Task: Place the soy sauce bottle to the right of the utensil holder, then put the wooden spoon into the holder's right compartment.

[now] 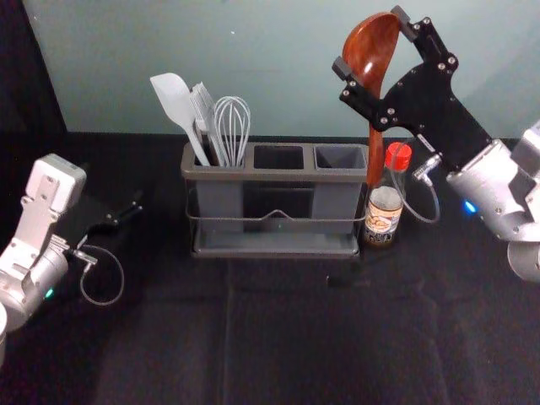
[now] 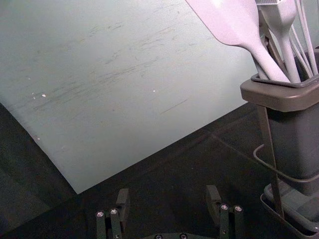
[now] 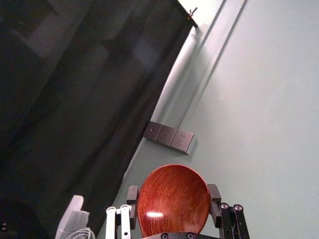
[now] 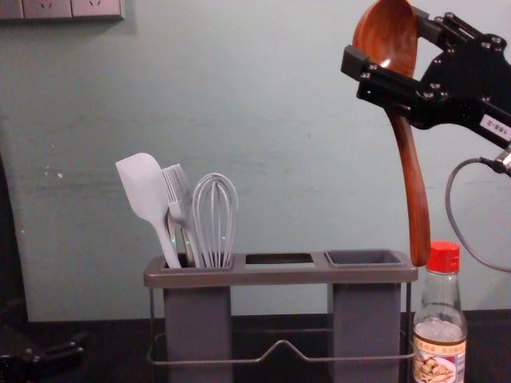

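My right gripper [image 1: 372,42] is shut on the bowl of the wooden spoon [image 1: 368,52], high at the right; its fingers press both sides of the bowl. In the right wrist view, the gripper [image 3: 173,195] holds the spoon [image 3: 173,201]. The handle hangs down, its end by the right edge of the utensil holder [image 4: 279,276] and beside the red cap in the chest view. The soy sauce bottle [image 1: 384,213] stands upright just right of the holder [image 1: 278,175]. My left gripper [image 1: 122,216] is parked at the left; in the left wrist view, the gripper [image 2: 168,199] is open and empty.
A white spatula [image 4: 144,187], a brush [image 4: 177,191] and a whisk [image 4: 215,215] stand in the holder's left compartment. The pale wall rises behind the black-covered table [image 1: 278,329]. A cable loops from the right wrist near the bottle.
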Controlling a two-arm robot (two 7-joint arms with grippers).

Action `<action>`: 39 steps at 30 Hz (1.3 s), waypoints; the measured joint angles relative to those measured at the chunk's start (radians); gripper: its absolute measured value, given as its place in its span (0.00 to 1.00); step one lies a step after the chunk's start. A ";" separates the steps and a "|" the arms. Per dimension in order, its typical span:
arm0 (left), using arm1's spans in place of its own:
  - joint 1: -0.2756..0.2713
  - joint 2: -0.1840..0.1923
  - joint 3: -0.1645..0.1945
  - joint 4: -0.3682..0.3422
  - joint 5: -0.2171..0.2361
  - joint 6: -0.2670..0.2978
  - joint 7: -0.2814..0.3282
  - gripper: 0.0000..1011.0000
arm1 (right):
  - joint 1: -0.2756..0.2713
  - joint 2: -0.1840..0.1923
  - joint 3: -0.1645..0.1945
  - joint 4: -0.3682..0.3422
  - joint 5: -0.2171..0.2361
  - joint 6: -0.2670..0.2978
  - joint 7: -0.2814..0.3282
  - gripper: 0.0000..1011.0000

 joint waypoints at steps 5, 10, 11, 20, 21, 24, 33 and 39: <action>0.000 0.000 0.000 0.000 0.000 0.000 0.000 0.99 | 0.046 -0.009 -0.011 0.048 0.002 -0.001 0.007 0.83; 0.000 0.000 0.000 0.000 0.000 0.000 0.000 0.99 | 0.089 -0.020 -0.024 0.093 -0.001 -0.001 0.010 0.83; 0.000 0.000 0.000 0.000 0.000 0.000 0.000 0.99 | 0.089 -0.020 -0.024 0.093 -0.001 -0.001 0.010 0.83; 0.000 0.000 0.000 0.000 0.000 0.000 0.000 0.99 | 0.170 -0.049 -0.044 0.190 -0.009 -0.013 0.012 0.83; 0.000 0.000 0.000 0.000 0.000 0.000 0.000 0.99 | 0.181 -0.054 -0.046 0.205 -0.010 -0.015 0.012 0.83; 0.000 0.000 0.000 0.000 0.000 0.000 0.000 0.99 | 0.201 -0.066 -0.054 0.233 -0.016 -0.019 0.010 0.83; 0.000 0.000 0.000 0.000 0.000 0.000 0.000 0.99 | 0.224 -0.092 -0.067 0.291 -0.034 -0.040 -0.002 0.83; 0.000 0.000 0.000 0.000 0.000 0.000 0.000 0.99 | 0.231 -0.113 -0.072 0.335 -0.050 -0.079 -0.015 0.83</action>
